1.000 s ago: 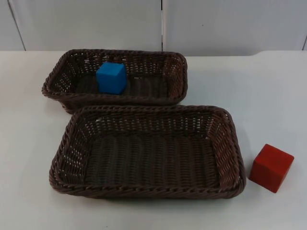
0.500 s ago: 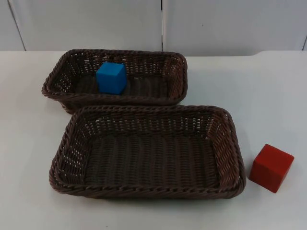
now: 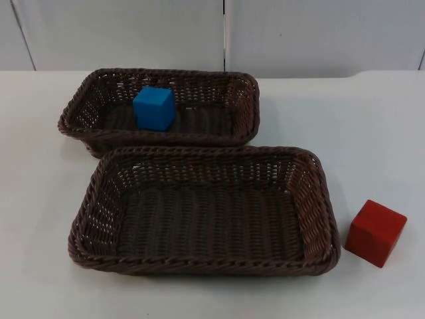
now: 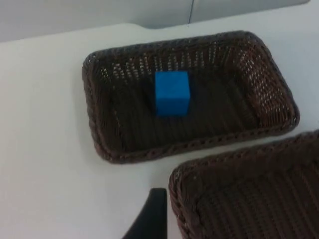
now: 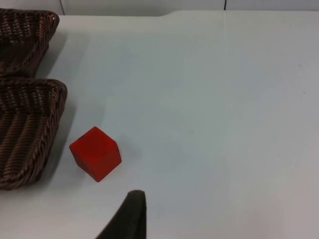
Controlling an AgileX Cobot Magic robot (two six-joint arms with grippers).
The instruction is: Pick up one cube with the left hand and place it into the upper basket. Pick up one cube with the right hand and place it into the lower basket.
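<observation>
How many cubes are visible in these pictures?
2. The blue cube lies inside the upper basket; the red cube stands on the table, right of the lower basket.

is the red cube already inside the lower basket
No, the red cube sits on the white table just right of the lower basket, which holds nothing.

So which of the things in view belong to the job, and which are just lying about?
Belong to the job:
blue cube, in the upper basket
red cube, on the table right of the lower basket

Just lying about:
nothing but the white table and the grey partition wall
</observation>
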